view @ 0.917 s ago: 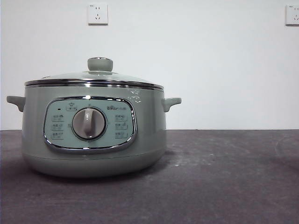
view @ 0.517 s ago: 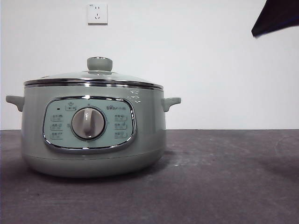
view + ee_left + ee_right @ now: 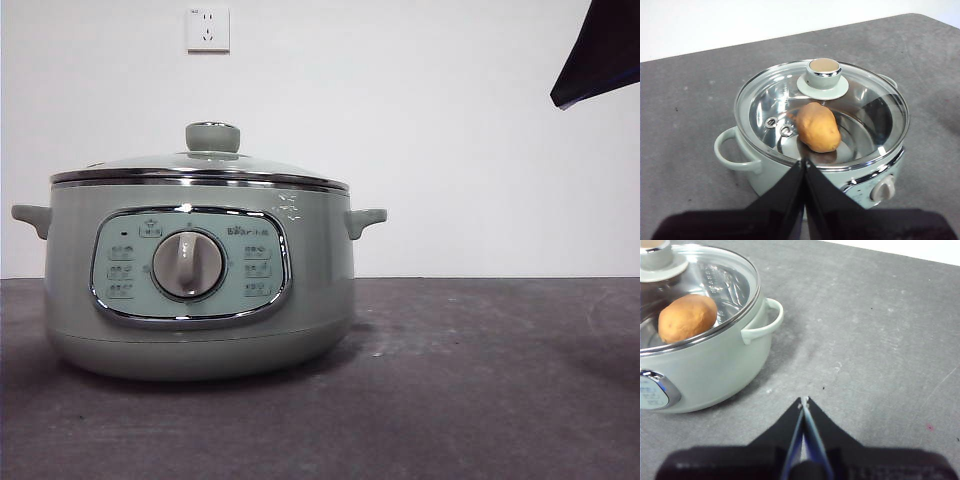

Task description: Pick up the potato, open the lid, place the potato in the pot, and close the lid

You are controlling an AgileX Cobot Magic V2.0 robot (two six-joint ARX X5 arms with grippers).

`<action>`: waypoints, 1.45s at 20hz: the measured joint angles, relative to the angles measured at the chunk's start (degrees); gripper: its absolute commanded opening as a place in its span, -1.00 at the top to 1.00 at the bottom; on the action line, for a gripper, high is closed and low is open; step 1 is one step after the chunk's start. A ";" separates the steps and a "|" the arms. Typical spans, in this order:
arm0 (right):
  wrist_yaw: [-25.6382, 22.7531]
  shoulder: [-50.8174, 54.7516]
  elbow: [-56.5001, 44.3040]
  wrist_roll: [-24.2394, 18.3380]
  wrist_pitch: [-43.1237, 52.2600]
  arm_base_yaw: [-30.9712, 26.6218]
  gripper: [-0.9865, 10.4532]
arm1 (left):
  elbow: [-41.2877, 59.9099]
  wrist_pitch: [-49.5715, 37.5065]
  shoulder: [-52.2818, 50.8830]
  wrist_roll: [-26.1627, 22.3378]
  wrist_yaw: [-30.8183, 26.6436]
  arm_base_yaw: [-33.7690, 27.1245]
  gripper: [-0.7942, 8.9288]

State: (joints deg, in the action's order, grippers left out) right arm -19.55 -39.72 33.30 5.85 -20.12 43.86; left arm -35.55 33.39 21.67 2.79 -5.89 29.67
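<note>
Status: potato (image 3: pixel 817 127) inside pot (image 3: pixel 200 275), long axis slanting across the bowl, seen through the glass. Lid (image 3: pixel 822 115) seated on the rim, knob upright. All task steps judged complete (no grasp remaining).

Left hand (image 3: pixel 805 162): jaws pressed together, empty, raised above the pot's near rim, closest to the lid knob. Right hand (image 3: pixel 804 401): jaws closed, empty, over bare counter (image 3: pixel 880 350), well apart from the pot's side handle. Likely next: retraction only.
</note>
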 measured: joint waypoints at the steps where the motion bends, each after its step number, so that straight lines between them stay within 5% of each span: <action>1: 0.00 0.00 0.00 0.00 0.00 0.00 0.82 | 0.00 -0.17 -0.07 -1.42 -1.20 -0.11 0.84; 7: 0.00 0.00 0.00 0.02 0.00 0.00 0.82 | 5.07 -10.05 -3.93 -9.97 4.17 -10.93 0.84; 15: 0.00 0.00 0.00 0.20 0.00 0.00 0.82 | 26.29 -23.41 -16.44 -11.37 13.22 -27.47 0.84; 29: 0.00 0.00 0.00 0.20 -0.02 0.00 0.82 | 34.51 -23.39 -21.40 -11.34 13.77 -31.04 0.84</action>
State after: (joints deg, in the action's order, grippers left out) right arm -19.55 -39.72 33.30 6.04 -20.14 43.86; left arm -1.04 10.00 0.27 -8.56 7.88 -1.37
